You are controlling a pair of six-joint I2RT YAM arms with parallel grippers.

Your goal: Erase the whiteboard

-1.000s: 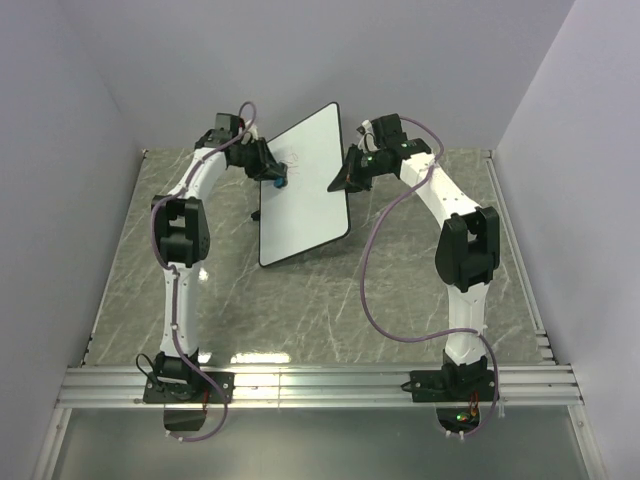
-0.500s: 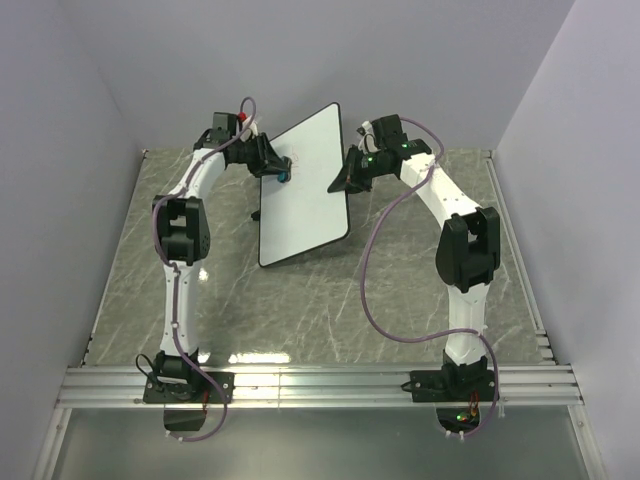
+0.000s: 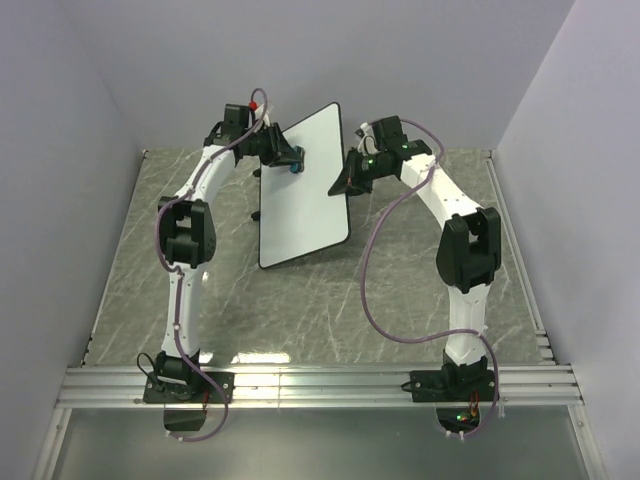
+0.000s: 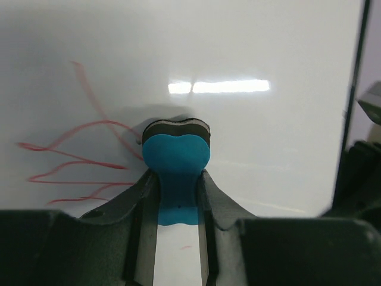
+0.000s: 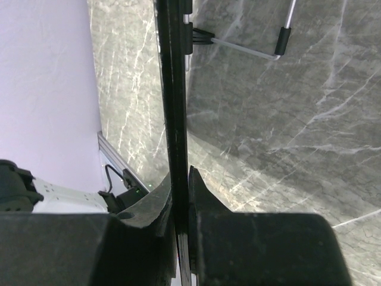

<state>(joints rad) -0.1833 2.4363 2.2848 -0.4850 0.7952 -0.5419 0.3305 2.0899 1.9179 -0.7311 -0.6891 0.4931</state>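
Note:
The whiteboard (image 3: 305, 195) stands tilted on the marble table, white with a thin black rim. In the left wrist view its face (image 4: 268, 137) bears red scribbles (image 4: 77, 155) at the left. My left gripper (image 3: 288, 160) is shut on a small blue eraser (image 4: 177, 158), whose dark felt end presses on the board just right of the scribbles. My right gripper (image 3: 345, 180) is shut on the whiteboard's right edge; the right wrist view shows that black rim (image 5: 172, 89) edge-on between the fingers.
The board's wire stand (image 5: 262, 50) with black feet rests on the marble table (image 3: 400, 290) behind the board. Purple-grey walls close in the back and both sides. A metal rail (image 3: 320, 385) carries both arm bases at the near edge.
My left gripper has carried the eraser up and to the right across the board's upper left part. The right gripper and the board have stayed put.

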